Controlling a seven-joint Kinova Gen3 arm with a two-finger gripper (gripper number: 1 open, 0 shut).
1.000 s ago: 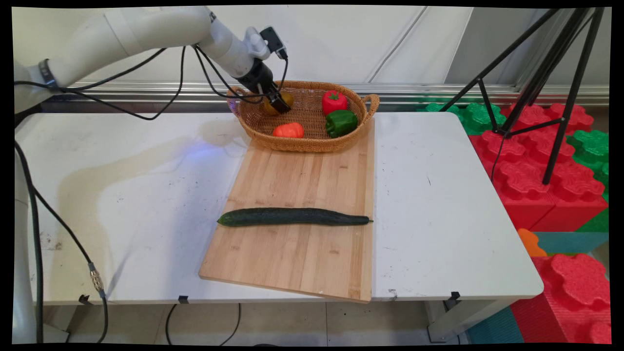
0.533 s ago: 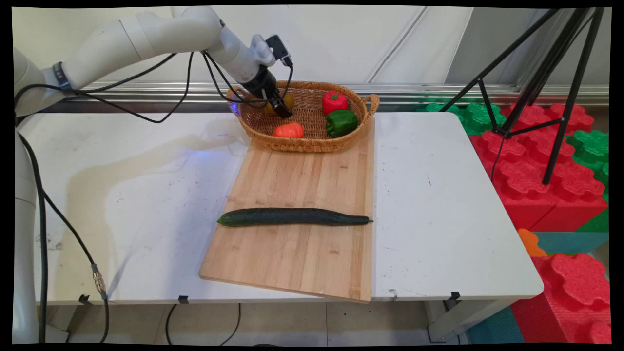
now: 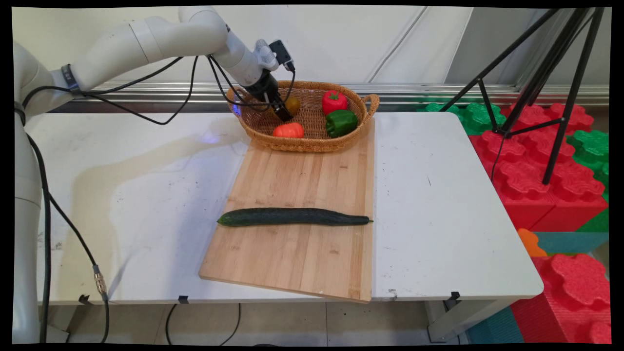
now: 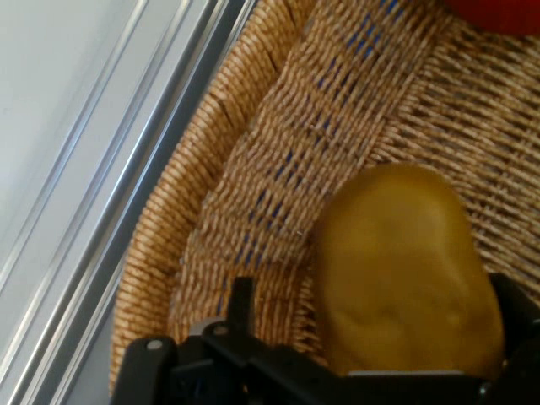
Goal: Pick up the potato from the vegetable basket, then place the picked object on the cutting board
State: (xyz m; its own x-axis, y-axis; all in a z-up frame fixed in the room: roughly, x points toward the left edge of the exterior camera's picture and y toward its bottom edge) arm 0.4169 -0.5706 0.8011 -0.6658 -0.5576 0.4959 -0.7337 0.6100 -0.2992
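Note:
My gripper [image 3: 283, 113] reaches down into the left part of a woven basket [image 3: 302, 146], over a yellow-brown potato [image 3: 293, 104]. In the hand view the potato [image 4: 405, 270] lies between the fingers of the gripper [image 4: 375, 295] on the basket's weave [image 4: 169, 236]. The right finger [image 4: 516, 308] is against the potato. The left finger [image 4: 241, 295] stands a little apart from it, so the gripper is open. Also in the basket are an orange vegetable [image 3: 288, 130], a red tomato [image 3: 334, 101] and a green pepper [image 3: 341, 122].
A wooden cutting board [image 3: 302, 263] lies in front of the basket with a long cucumber [image 3: 292, 216] across it. A black tripod [image 3: 536, 87] and red and green foam blocks [image 3: 536, 161] stand off the table's right side.
The gripper has sunk slightly deeper into the basket beside the potato. The potato has shifted slightly right; the other things have not moved.

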